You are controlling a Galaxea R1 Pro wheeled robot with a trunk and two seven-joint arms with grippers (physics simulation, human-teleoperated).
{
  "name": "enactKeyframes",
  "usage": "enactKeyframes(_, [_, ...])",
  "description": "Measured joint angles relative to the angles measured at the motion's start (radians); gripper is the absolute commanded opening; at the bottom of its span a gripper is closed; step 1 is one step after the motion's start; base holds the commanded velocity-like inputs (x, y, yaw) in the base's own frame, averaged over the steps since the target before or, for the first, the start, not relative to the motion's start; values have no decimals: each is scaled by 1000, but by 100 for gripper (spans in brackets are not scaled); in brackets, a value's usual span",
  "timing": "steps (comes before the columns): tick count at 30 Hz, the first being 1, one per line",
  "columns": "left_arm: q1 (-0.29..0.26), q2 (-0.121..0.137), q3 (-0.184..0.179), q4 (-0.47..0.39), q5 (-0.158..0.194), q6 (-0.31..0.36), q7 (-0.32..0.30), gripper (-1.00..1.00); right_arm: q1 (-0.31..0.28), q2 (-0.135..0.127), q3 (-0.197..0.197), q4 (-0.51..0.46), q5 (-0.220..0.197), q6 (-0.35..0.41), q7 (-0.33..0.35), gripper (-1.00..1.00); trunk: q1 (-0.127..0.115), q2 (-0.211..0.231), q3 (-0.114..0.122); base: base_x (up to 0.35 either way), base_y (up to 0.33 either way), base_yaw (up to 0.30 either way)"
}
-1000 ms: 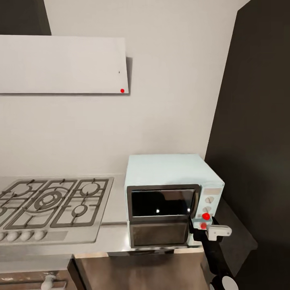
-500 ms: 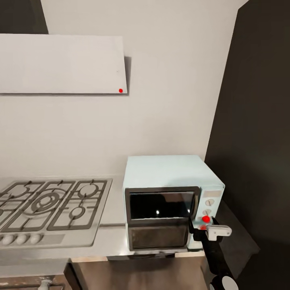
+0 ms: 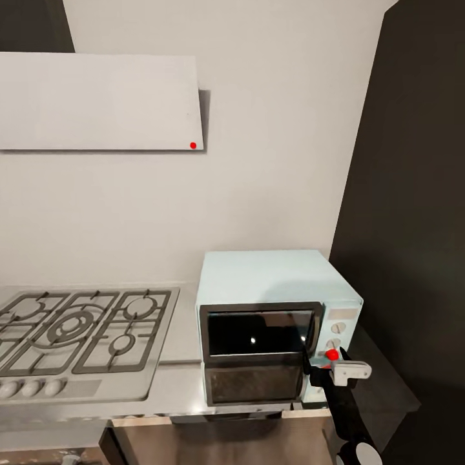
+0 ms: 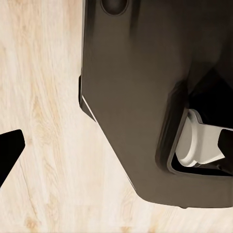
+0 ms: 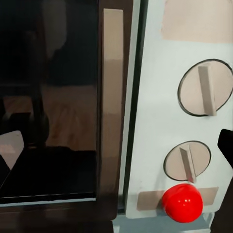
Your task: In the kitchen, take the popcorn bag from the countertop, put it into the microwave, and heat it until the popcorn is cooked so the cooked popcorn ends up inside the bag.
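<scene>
One tool at work: my right tool [image 3: 326,369] sits at the microwave's [image 3: 271,278] control panel, low at the front right corner, just beside the red button [image 3: 332,354].
Right tool state: dark finger edges flank the right wrist view, well apart, nothing between them, so I read it as released and empty.
Right wrist view: two round knobs [image 5: 203,88] stacked on the pale panel, the red button [image 5: 182,202] below them, the door's vertical handle strip [image 5: 111,97] beside the dark glass.
Left tool: two dark fingertips wide apart, one over pale wood floor, one over my own dark base; I read it as released.
Just changed: over the last second the whole head picture has slid a little, the hob [image 3: 77,326] drifting left and the red button sinking slightly against my tool; that is my camera and body moving, not the appliances.
Door: looks shut, glass dark with a small glint.
Popcorn bag: I see it nowhere on the tabletop [image 3: 181,381]; judging by the shut door and my reach to the controls, it may already be inside, but the glass hides that.
Meaning for the task: I judge this as lining up on the start control; pressing the red button would be next.
Risk: fingers close to the lower knob could nudge it.
</scene>
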Motion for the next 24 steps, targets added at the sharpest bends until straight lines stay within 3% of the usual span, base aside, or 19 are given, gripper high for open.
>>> enactKeyframes(24, [0,0,1,0,0,0,0,100,0,0,0,1,0,0,1,100,0,0,0,47,0,0])
